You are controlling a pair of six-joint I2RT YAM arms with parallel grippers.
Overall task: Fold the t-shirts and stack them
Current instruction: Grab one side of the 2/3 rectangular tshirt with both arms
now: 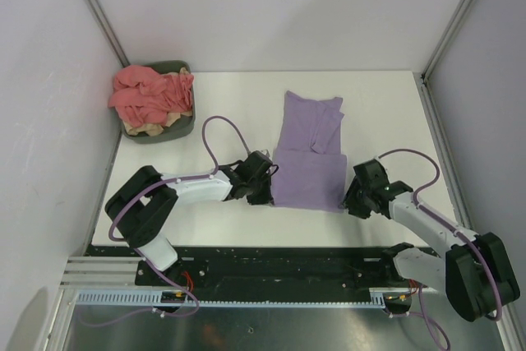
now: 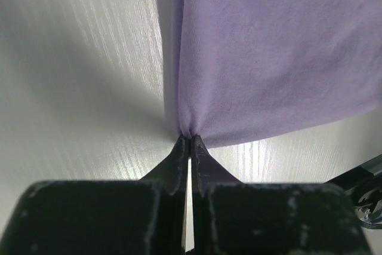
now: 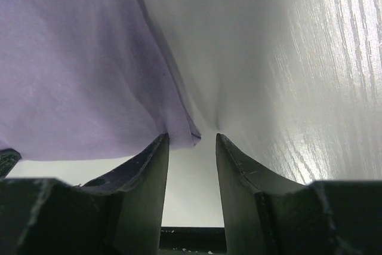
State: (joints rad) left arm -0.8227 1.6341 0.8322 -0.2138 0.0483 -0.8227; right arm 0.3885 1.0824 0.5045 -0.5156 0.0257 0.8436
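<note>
A lavender t-shirt lies partly folded in the middle of the white table, its near half doubled over. My left gripper is shut on the shirt's near left corner; the cloth bunches at the fingertips. My right gripper stands open at the near right corner; that corner rests against the left finger and does not span the gap. More t-shirts, salmon-pink over tan, are heaped in the bin at the back left.
The dark grey-green bin sits at the table's back left corner by the left wall. Purple cables loop off both arms above the table. A black rail runs along the near edge.
</note>
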